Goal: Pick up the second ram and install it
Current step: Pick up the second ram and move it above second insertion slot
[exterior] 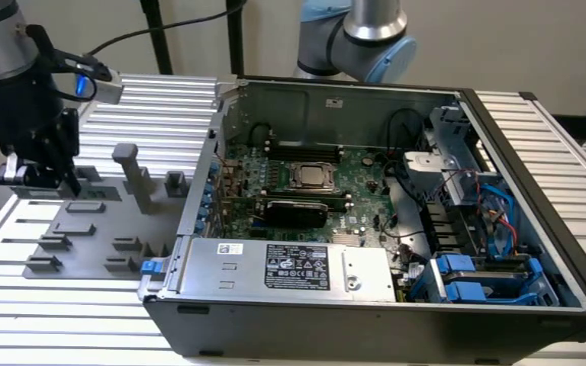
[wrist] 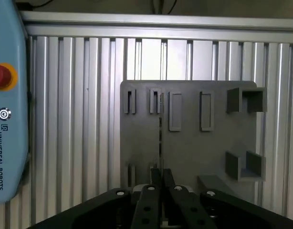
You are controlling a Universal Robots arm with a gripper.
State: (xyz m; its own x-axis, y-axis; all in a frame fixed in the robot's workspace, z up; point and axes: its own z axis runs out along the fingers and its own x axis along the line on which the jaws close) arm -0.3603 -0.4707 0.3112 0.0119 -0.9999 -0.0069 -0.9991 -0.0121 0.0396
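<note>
The jaws stand almost shut, pinching a thin dark strip seen edge-on, which I take to be the second ram (wrist: 160,133); it runs along the grey holder plate (wrist: 189,143), between its slotted posts, on the slatted table (wrist: 75,119) near the exterior view's left edge; whether it is lifted I cannot tell; installing it in the open computer case (exterior: 375,305) is not yet done.

Far back I see a plain tan wall (exterior: 517,46) — the light on it is soft and even. Black poles (exterior: 155,34) stand there. Below is a silver table (exterior: 59,320) with long ribs.
</note>
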